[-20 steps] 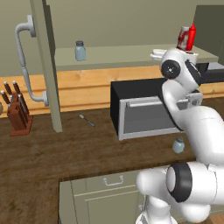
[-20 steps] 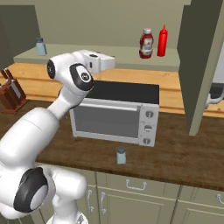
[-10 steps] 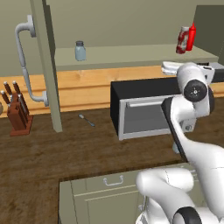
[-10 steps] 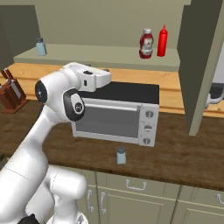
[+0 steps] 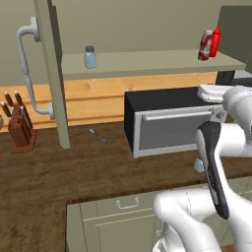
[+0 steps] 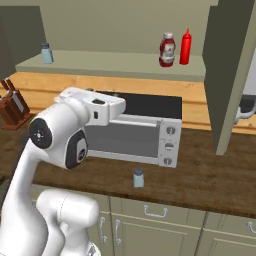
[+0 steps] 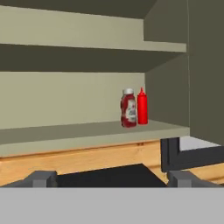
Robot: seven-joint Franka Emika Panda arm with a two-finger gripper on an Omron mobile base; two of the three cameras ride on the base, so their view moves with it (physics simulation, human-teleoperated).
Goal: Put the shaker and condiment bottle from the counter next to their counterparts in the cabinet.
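On the counter (image 6: 210, 170) well below the empty, wide-spread gripper (image 7: 109, 178), the shaker (image 6: 138, 177) waits (condiment bottle (image 6: 166, 49) already shelved): descend squarely.

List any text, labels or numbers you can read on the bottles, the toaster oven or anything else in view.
No text can be read.
Short dark red bottle with white cap: red-and-white label, too blurred to read.
Black toaster oven with grey front: three round knobs, no legible markings.
Tall slim red squeeze bottle: no label.
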